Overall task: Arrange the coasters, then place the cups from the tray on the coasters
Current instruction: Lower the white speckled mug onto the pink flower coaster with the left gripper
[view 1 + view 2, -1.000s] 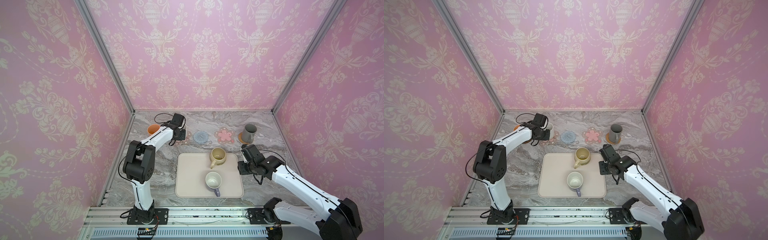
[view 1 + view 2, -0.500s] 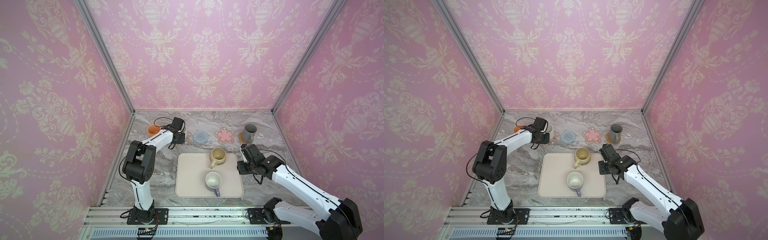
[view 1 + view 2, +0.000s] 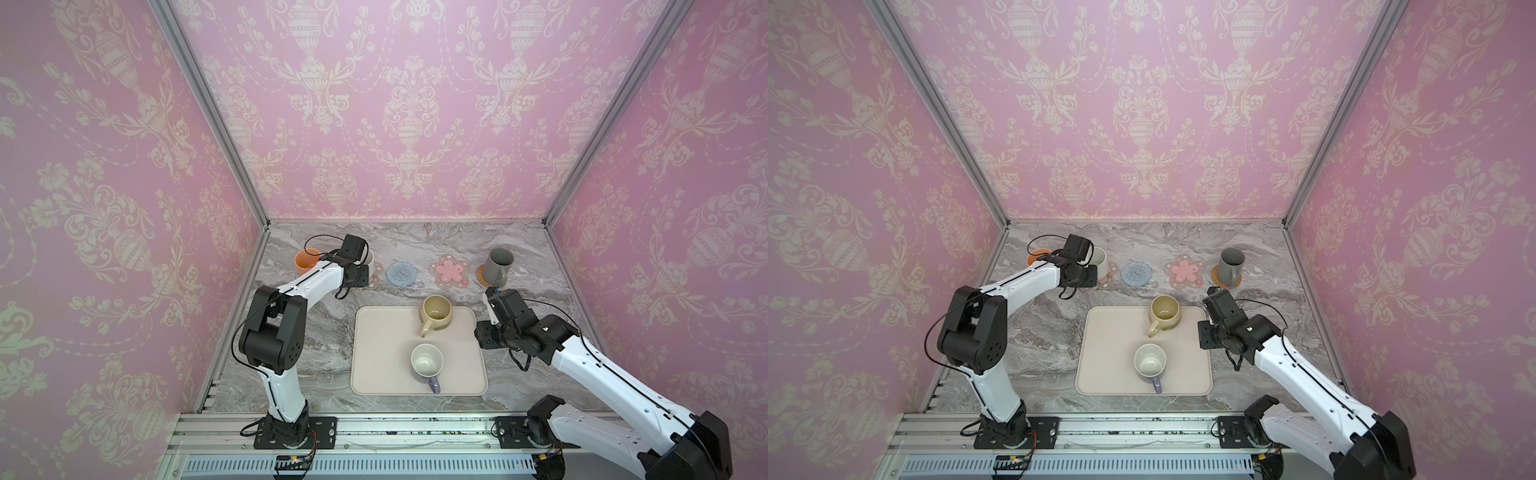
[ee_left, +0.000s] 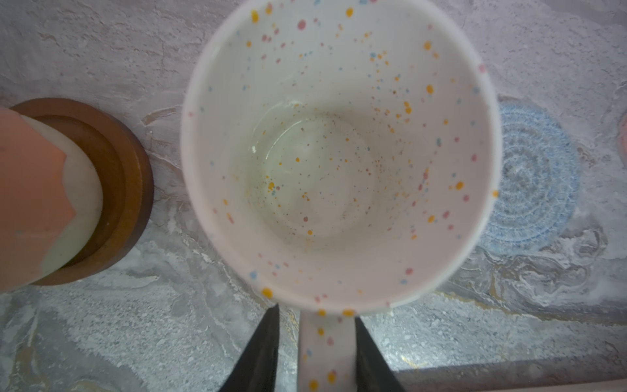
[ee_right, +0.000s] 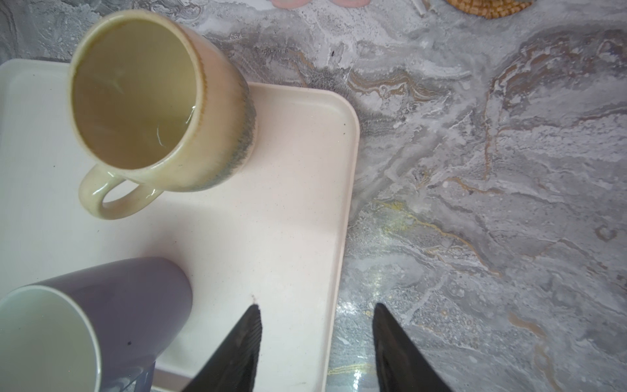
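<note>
The speckled white mug (image 4: 339,152) stands upright on a pink flower coaster (image 3: 1105,280), of which only an edge shows. My left gripper (image 4: 317,312) is open astride its handle, with a gap on one side. The orange mug (image 3: 307,262) sits on the dark brown coaster (image 4: 129,190). The dark grey mug (image 3: 497,266) stands on the rattan coaster (image 3: 484,276). The blue crocheted coaster (image 3: 402,274) and a second pink flower coaster (image 3: 449,271) are bare. On the tray (image 3: 382,353) stand the beige-yellow mug (image 3: 435,313) and lavender mug (image 3: 427,361). My right gripper (image 5: 317,309) hangs open over the tray's right edge.
The coasters run in a row along the back of the marble table (image 3: 316,332). Pink patterned walls close in the left, back and right sides. A metal rail (image 3: 374,432) with both arm bases runs along the front.
My left gripper has opened off the speckled mug's handle and shifted slightly. The right arm has risen slightly.
</note>
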